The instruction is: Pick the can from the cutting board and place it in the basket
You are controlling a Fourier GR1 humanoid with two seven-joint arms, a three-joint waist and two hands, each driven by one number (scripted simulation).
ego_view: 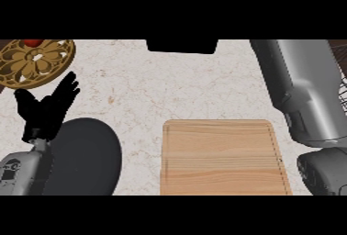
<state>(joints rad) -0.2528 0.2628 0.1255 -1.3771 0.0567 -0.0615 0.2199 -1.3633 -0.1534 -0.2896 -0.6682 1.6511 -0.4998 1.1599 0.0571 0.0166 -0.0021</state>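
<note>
Currently, no can shows anywhere in the head view: the cutting board (220, 157) lies bare on the desk (169, 87), lower centre-right. The right forearm (301, 92) runs up the view's right edge and leaves the picture at the top; the right hand itself is out of view, so its fingers cannot be assessed and whether it carries the can cannot be told. A dark rectangular object (181, 45) at the top centre is not the basket, which shows at the right edge, partly behind the right arm. The left hand (46, 110) rests at the left edge, fingers straight and spread, holding nothing, just above a dark round plate (85, 156). An ornate golden round object (35, 60) sits at the upper left. Judgement: the right arm is nearer the basket, so any placement falls to it.
</note>
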